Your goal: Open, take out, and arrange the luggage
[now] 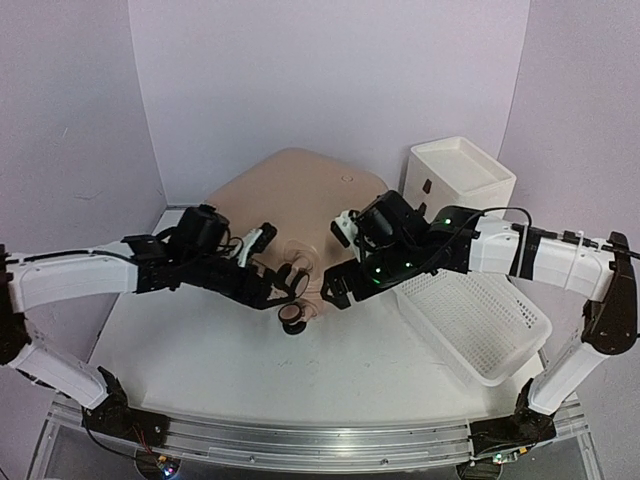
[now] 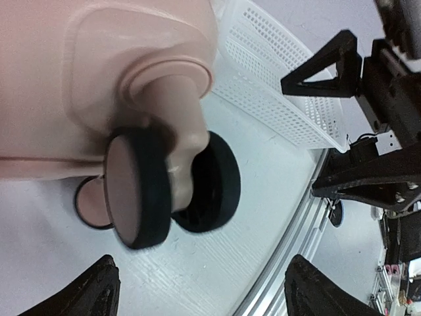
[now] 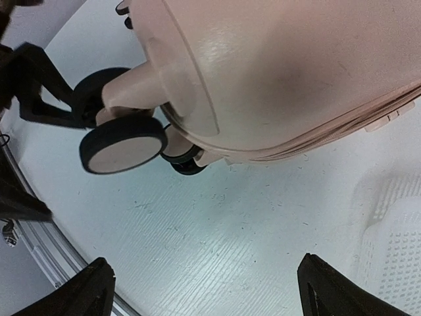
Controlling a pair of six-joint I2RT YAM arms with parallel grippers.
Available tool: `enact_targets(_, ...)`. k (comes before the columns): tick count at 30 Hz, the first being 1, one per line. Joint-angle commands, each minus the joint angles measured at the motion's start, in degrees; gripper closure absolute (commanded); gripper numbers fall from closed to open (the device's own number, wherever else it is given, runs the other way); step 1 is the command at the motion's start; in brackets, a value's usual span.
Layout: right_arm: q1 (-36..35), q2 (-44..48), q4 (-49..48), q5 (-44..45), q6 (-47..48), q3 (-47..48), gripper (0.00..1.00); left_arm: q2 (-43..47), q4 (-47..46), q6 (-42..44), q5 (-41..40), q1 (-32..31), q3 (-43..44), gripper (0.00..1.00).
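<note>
Left pincer (image 2: 204,291): released, jaws wide, nothing between them, just short of a wheel (image 2: 141,187).
Right pincer (image 3: 210,289): released, jaws wide and empty, above bare bench (image 3: 217,230) by the luggage's near end.
Wheel: pink-faced, black-rimmed caster.
Luggage (image 1: 300,195): lies flat toward the bench's far edge, mid-width, wheels facing the near edge.
Basket (image 1: 475,320): white, right of the luggage, by the right edge.

Things, counted
One pink suitcase (image 1: 290,190), one white perforated basket (image 1: 470,320), one white drawer unit (image 1: 462,178), two robot arms (image 1: 80,275) (image 1: 545,255).
</note>
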State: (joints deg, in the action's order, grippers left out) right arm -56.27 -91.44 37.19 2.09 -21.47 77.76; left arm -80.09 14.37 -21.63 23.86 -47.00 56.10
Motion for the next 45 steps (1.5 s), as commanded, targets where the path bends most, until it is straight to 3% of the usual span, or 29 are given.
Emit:
enact_targets(1,-4.3,-1.2,0.0,8.7,-0.9,3.9,0.02,15.3,-0.9,2.7,-5.3,6.0,-6.9,0.11)
enact_targets(4,-7.4,-4.6,2.9,14.9,-1.2,8.3,0.02,23.4,2.0,1.8,-12.0,10.8,-11.3,0.06)
enact_targets(8,-8.9,-10.0,8.0,19.6,-10.4,16.3,0.02,30.5,5.5,2.3,-19.9,11.3,-13.9,0.04)
enact_targets(11,-9.3,-13.0,8.6,21.7,-25.6,19.6,0.02,33.2,5.5,2.5,-21.4,11.3,-15.8,0.04)
enact_targets(16,-13.6,-16.1,9.9,32.5,-33.6,23.6,0.02,32.9,4.5,2.6,-20.3,11.3,-17.7,0.04)
enact_targets(30,-16.5,-35.6,21.8,46.3,-37.5,47.0,0.02,36.7,-2.1,-1.8,-15.4,11.3,-29.9,0.01)
enact_targets(37,-17.3,-41.4,25.0,53.2,-37.8,52.8,0.02,38.9,-3.4,-2.3,-13.6,11.3,-33.1,0.03)
enact_targets(42,-17.3,-41.6,25.3,53.4,-37.7,52.4,0.14,39.5,-7.4,-0.9,-12.3,11.3,-35.2,0.11)
enact_targets(45,-17.3,-42.0,25.3,52.2,-37.8,52.6,0.21,39.7,-15.9,-1.0,-11.4,11.2,-38.7,0.12)
